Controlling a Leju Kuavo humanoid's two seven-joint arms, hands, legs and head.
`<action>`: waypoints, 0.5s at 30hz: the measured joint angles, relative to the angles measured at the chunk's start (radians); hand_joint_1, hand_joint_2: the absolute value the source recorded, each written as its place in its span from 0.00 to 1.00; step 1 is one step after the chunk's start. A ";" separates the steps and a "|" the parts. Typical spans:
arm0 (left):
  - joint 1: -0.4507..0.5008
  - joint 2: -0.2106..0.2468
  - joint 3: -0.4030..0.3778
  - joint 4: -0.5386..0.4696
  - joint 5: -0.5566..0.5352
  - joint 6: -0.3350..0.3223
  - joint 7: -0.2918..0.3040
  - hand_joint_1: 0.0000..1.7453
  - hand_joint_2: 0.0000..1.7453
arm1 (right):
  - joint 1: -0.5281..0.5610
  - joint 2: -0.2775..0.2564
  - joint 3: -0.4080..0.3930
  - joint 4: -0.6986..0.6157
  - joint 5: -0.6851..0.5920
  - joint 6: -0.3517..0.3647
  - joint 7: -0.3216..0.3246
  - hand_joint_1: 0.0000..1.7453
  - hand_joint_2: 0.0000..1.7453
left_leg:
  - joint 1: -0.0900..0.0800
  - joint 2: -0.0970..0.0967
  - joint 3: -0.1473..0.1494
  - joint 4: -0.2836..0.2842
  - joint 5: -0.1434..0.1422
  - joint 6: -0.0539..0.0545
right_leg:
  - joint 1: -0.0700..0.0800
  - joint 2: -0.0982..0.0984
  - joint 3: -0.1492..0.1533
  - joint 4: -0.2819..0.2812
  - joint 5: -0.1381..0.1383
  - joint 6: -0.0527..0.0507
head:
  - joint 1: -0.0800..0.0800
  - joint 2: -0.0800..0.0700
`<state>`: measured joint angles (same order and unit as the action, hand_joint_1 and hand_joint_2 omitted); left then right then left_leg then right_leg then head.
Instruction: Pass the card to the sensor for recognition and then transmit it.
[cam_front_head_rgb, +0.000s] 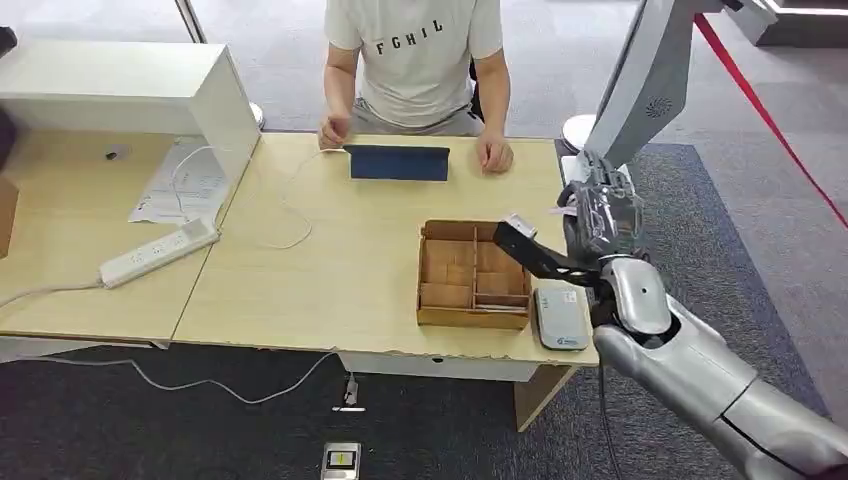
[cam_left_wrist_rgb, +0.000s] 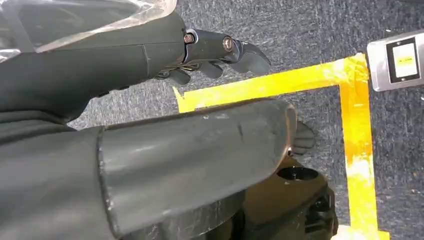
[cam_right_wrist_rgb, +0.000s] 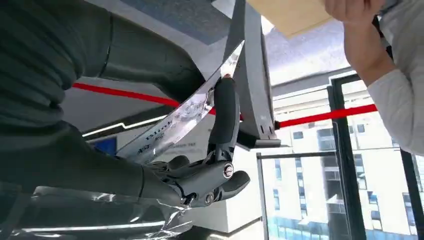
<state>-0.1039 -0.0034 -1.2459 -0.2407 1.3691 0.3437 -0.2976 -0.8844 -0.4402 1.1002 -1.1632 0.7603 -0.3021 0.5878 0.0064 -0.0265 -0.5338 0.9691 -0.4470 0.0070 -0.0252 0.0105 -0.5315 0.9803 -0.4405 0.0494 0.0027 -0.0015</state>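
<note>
- The robot's right hand (cam_front_head_rgb: 603, 215) hangs above the right end of the light wooden table (cam_front_head_rgb: 330, 270), just to the right of a compartmented wooden box (cam_front_head_rgb: 473, 275), its dark wrist-camera mount sticking out toward the box.
- In the right wrist view that hand (cam_right_wrist_rgb: 200, 170) pinches a glossy printed card (cam_right_wrist_rgb: 185, 117) edge-on between the thumb and a raised finger (cam_right_wrist_rgb: 225, 120), the other fingers curled in below it.
- In the head view the card (cam_front_head_rgb: 566, 211) shows as a pale sliver at the hand's left side, to the right of the box and off the tabletop.
- A flat grey card reader (cam_front_head_rgb: 560, 317) lies on the table touching the box's right side, at the table's near edge, below the raised hand.
- Beyond the box, a person (cam_front_head_rgb: 418, 60) in a white T-shirt sits at the far edge, both hands on the table on either side of a dark blue tablet case (cam_front_head_rgb: 397, 162).
- Well left of the box lie a white power strip (cam_front_head_rgb: 158, 252), a looped white cable (cam_front_head_rgb: 285, 215) and papers (cam_front_head_rgb: 180, 180).
- The left hand (cam_left_wrist_rgb: 220, 52) hangs over dark carpet marked with yellow tape (cam_left_wrist_rgb: 355, 125), holding nothing, its fingers loosely bent and apart.
- A small grey device (cam_front_head_rgb: 341, 461) sits on the floor in front of the table.
</note>
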 joint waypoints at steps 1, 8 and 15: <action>0.000 0.000 0.000 0.000 -0.001 0.000 0.000 0.00 0.00 | 0.000 0.001 0.000 -0.006 0.002 0.003 -0.005 1.00 1.00 | 0.000 0.000 0.000 0.000 0.000 0.000 | 0.000 0.000 0.000 0.000 0.000 0.000 | 0.000 0.000; -0.001 -0.002 -0.002 0.000 0.005 0.023 0.007 0.00 0.00 | 0.000 0.026 0.000 -0.013 -0.006 0.003 -0.057 1.00 1.00 | 0.000 0.000 0.000 0.000 0.000 0.000 | 0.000 0.000 0.000 0.000 0.000 0.000 | 0.000 0.000; -0.001 -0.011 -0.002 0.000 0.033 0.034 0.005 0.00 0.00 | -0.001 0.074 0.002 0.030 -0.027 0.008 -0.089 1.00 1.00 | 0.000 0.000 0.000 0.000 0.000 0.000 | 0.000 0.000 0.000 0.000 0.000 0.000 | 0.000 0.000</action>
<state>-0.1048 -0.0149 -1.2474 -0.2403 1.4023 0.3773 -0.2922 -0.8858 -0.3662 1.1021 -1.1333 0.7332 -0.2945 0.4990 0.0064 -0.0266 -0.5341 0.9691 -0.4470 0.0070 -0.0252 0.0105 -0.5314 0.9804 -0.4405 0.0495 0.0023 -0.0015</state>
